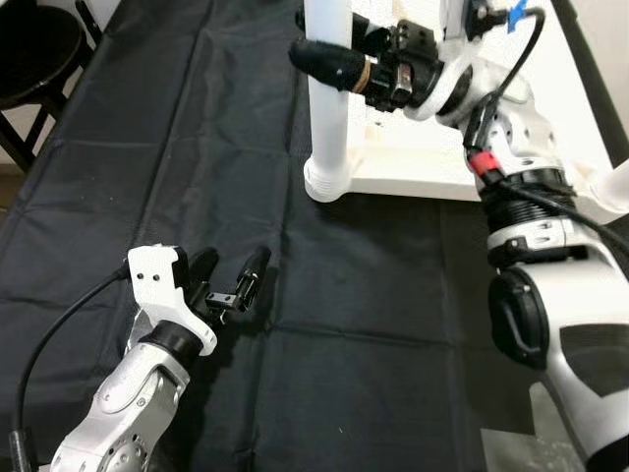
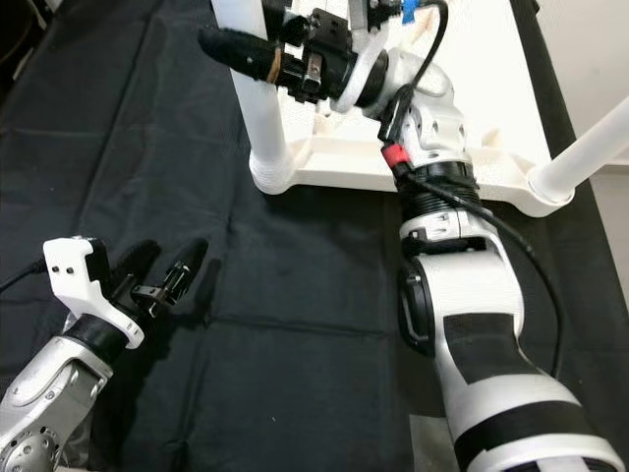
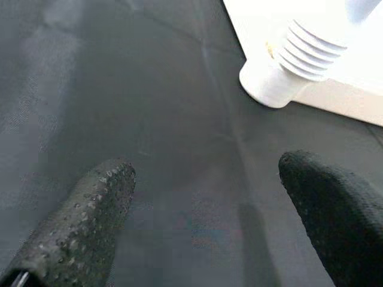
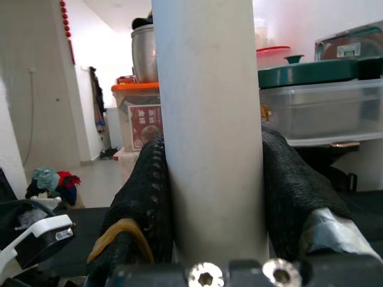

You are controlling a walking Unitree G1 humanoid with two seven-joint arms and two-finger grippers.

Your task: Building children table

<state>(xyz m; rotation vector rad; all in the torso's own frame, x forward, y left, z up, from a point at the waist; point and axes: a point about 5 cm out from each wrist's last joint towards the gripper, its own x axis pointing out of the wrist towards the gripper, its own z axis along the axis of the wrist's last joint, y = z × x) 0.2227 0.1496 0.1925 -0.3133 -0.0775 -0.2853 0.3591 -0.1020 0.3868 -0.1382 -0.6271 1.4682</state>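
A white children's table top (image 1: 432,162) lies upside down on the black cloth (image 1: 197,187). A white table leg (image 1: 329,108) stands upright in its near-left corner socket. My right gripper (image 1: 329,61) is shut on that leg, with one black finger (image 4: 140,197) on each side of the tube (image 4: 209,119). Another white leg (image 2: 590,152) sticks out at the table's right corner. My left gripper (image 1: 231,275) hovers open low over the cloth, nearer to me and left of the leg, holding nothing. Its fingertips (image 3: 102,203) point toward the leg's ribbed base (image 3: 287,66).
A dark stool (image 1: 34,54) stands at the far left beyond the cloth. Storage boxes (image 4: 311,101) and a metal pot (image 4: 142,54) show in the room behind the leg in the right wrist view. Bare black cloth stretches between my left gripper and the table.
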